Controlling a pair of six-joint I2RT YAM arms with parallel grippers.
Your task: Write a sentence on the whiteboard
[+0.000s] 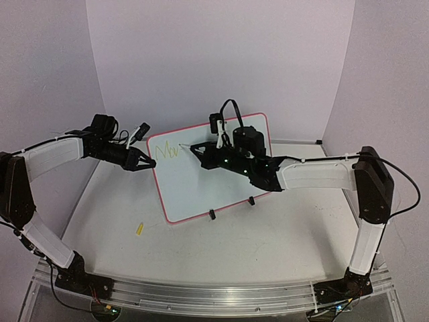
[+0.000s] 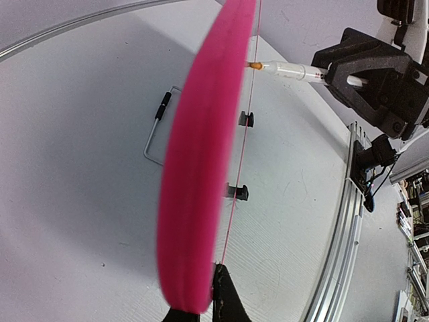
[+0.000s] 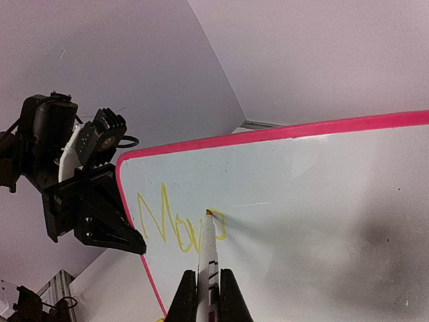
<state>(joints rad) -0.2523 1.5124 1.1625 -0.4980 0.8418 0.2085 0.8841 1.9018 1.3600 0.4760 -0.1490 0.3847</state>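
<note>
The whiteboard [image 1: 221, 176] stands tilted on two black feet, white with a red-pink rim. Yellow handwriting [image 1: 166, 149] near its top left reads "Mov" with a partly drawn letter after it; it also shows in the right wrist view [image 3: 175, 225]. My right gripper [image 3: 204, 288] is shut on a white marker [image 3: 209, 258] whose tip touches the board at the last letter. My left gripper [image 1: 149, 163] is shut on the board's left rim [image 2: 201, 168], seen edge-on in the left wrist view. The marker [image 2: 288, 70] shows there too, tip at the board.
A small yellow marker cap [image 1: 139, 229] lies on the table left of the board. A wire stand [image 2: 155, 131] sits behind the board. An aluminium rail [image 1: 214, 298] runs along the near table edge. Walls enclose the back and sides.
</note>
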